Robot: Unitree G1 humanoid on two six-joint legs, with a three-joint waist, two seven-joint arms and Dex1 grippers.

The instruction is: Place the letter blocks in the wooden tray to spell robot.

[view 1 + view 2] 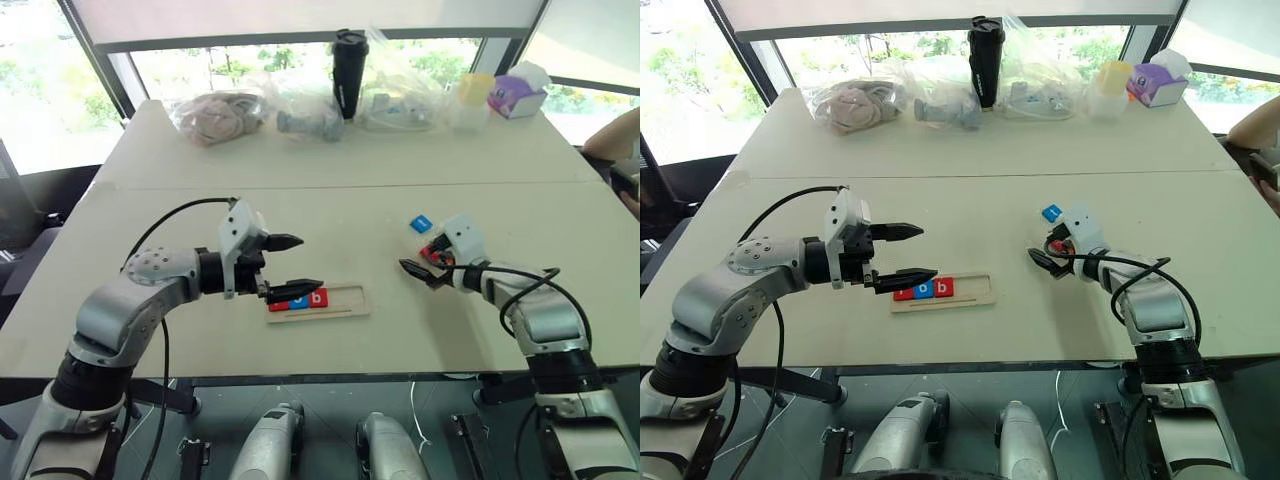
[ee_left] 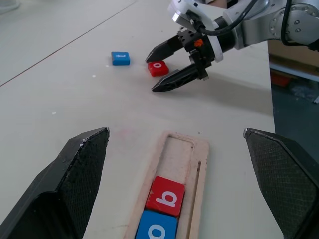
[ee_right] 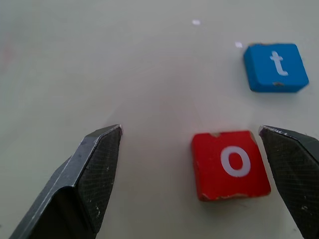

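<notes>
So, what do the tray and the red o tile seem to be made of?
The tray looks like light, unpainted wood: pale matt surface with a routed recess. The red o tile is probably painted wood: glossy red coat, white printed letter, and chipped edges showing a paler material, though plastic cannot be excluded.

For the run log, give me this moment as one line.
tray: r, o, b in | red o, blue t: on table | right gripper: open, at red o | left gripper: open, over tray

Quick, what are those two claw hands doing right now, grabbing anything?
Left gripper: open, holding nothing, above the wooden tray.
Right gripper: open, holding nothing, by the red o block.
</notes>
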